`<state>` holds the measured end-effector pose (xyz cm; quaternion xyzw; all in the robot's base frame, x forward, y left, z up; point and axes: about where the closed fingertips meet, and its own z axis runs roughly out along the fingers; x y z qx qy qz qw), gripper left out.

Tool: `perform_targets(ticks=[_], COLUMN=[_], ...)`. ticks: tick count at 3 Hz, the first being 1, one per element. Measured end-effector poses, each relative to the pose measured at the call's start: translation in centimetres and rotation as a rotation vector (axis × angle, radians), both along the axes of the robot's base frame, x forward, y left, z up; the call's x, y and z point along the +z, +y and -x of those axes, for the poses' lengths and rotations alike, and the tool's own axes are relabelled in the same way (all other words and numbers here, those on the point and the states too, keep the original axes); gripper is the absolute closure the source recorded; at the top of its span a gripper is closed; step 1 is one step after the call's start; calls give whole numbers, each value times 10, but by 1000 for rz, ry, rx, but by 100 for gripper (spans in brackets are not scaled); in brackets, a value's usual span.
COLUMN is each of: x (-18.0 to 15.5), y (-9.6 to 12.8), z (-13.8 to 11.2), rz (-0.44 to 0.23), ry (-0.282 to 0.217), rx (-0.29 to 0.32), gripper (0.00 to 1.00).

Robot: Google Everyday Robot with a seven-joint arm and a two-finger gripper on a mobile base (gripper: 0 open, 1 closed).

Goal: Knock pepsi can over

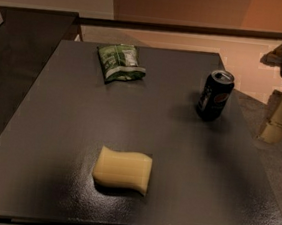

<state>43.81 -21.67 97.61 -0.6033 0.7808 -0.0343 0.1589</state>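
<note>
Nearest me, a sponge lies on the surface. Farther back on the right, the can stands upright. The gripper hangs beyond the right edge, apart from it; it is spread wide. Farthest lies a bag.

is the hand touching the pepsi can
Apart. The camera view shows the hand beyond the right edge of the table, with a plain gap between it and the upright pepsi can.
</note>
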Motion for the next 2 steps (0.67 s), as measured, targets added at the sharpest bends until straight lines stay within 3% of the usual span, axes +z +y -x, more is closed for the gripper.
perform_targets(ticks=[1,2], x=[1,-6], y=[0,-3], z=[-1,-18], rz=[-1,-59], ry=[-8,-24], rx=[0,0], gripper=[0,0])
